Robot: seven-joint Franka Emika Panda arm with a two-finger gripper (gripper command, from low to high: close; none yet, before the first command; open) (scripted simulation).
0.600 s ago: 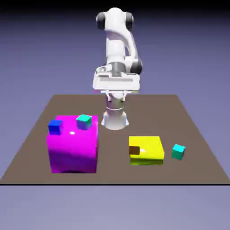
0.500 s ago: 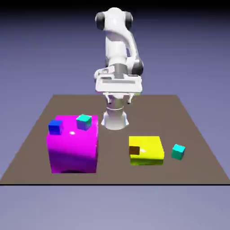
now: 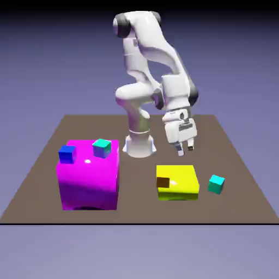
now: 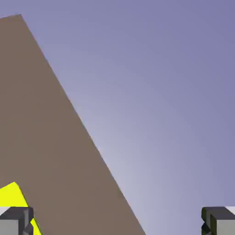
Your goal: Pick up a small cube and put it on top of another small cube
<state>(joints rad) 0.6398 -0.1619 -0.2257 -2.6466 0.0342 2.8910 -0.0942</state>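
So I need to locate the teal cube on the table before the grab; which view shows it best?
The exterior view: the teal cube on the table sits in full sight beside the yellow block. The hand view shows only table and a yellow corner, no cube.

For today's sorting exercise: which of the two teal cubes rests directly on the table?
The teal cube at the exterior view's right, beside the yellow block. The other teal cube sits on top of the magenta block.

From my console I see a flat brown worktop (image 3: 240, 163) set against a plain blue-violet backdrop (image 3: 54, 65) that darkens to near black along the top edge and glows paler below the worktop's dark front edge.
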